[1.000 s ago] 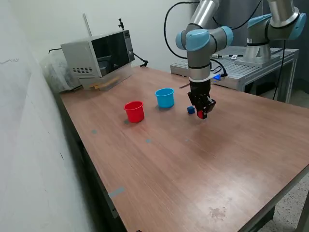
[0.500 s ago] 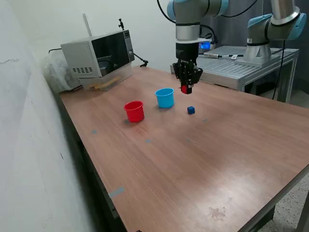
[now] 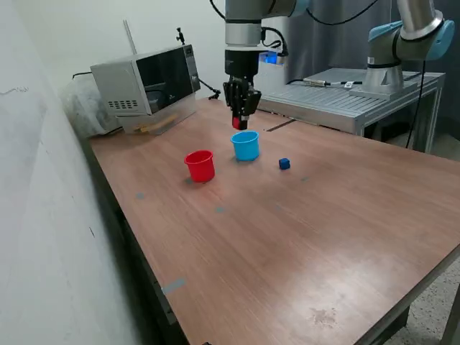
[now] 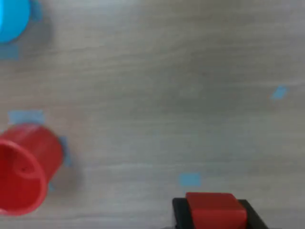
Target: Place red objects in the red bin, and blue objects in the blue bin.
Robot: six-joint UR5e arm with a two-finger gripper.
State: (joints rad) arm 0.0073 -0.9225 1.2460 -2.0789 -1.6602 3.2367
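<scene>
My gripper [image 3: 239,122] is shut on a small red cube [image 3: 236,123] and holds it in the air high over the table in front of the light blue cup [image 3: 245,145]. In the wrist view the red cube [image 4: 214,210] sits between my black fingers [image 4: 180,213]. The red cup [image 3: 200,165] stands on the table toward the exterior view's left of the blue cup; it shows in the wrist view [image 4: 23,167], with the blue cup [image 4: 13,19] at the picture's corner. One dark blue cube [image 3: 284,164] lies on the table to the exterior view's right of the blue cup. The other cubes are out of view.
A microwave [image 3: 147,79] stands at the table's back on the exterior view's left. A second arm [image 3: 402,43] stands on a metal bench [image 3: 345,93] behind the table. Small blue tape marks [image 4: 189,179] dot the wooden tabletop [image 3: 287,237].
My gripper has lifted the red cube from the table beside the blue cube and carried it up and toward the exterior view's left, to high over the table in front of the blue cup.
</scene>
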